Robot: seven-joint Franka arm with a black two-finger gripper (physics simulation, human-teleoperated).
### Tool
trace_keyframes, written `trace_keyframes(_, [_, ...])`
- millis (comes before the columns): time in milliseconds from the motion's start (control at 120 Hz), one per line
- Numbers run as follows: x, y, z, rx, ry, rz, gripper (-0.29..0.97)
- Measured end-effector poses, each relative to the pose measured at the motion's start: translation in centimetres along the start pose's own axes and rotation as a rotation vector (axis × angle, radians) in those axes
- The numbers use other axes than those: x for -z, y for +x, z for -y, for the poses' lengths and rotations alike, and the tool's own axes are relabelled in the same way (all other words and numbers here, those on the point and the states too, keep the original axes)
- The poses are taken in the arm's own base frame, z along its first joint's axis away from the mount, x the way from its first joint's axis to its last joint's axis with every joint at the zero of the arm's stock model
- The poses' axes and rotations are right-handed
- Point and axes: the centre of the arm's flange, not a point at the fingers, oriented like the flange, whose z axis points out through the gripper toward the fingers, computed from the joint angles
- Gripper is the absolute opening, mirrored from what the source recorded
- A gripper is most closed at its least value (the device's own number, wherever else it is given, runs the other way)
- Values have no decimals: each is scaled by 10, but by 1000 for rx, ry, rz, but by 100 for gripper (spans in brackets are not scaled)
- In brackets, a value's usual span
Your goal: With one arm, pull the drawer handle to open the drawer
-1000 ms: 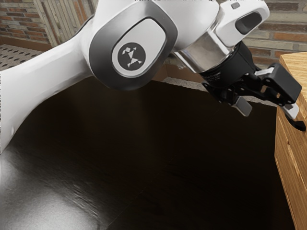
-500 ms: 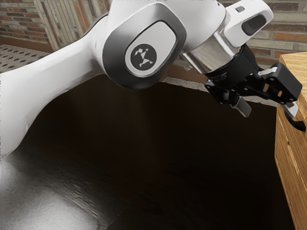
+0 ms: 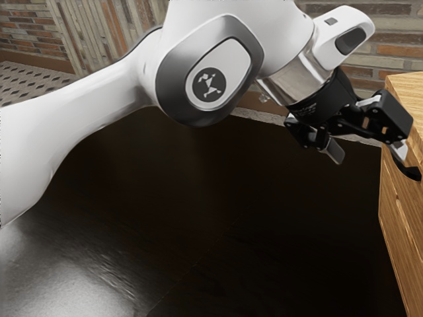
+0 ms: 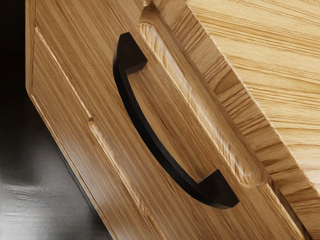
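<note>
At the exterior view's right edge stands a light wooden drawer cabinet (image 3: pixel 400 224). A curved black handle (image 3: pixel 414 173) juts from its top drawer. My black gripper (image 3: pixel 369 152) hovers just to the left of that handle, at about its height, with its fingers spread open and nothing between them. In the wrist view the handle (image 4: pixel 150 137) runs diagonally across the drawer front (image 4: pixel 100 60), close ahead of my hand, with the cabinet's top (image 4: pixel 260 65) beyond it.
The cabinet sits on a dark glossy table (image 3: pixel 198 218) that stretches toward the exterior view's left. My white arm (image 3: pixel 132 99) crosses above it from the upper left. A brick wall (image 3: pixel 26 26) stands behind.
My arm's elbow has swung toward the exterior view's right. The gripper has stayed almost in place beside the handle, still open.
</note>
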Motion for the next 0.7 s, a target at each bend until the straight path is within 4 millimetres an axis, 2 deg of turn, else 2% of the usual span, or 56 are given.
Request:
trace_keyframes(308, [-12, 8, 12, 26, 13, -3, 68])
trace_keyframes(700, [-23, 12, 17, 66, 12, -5, 68])
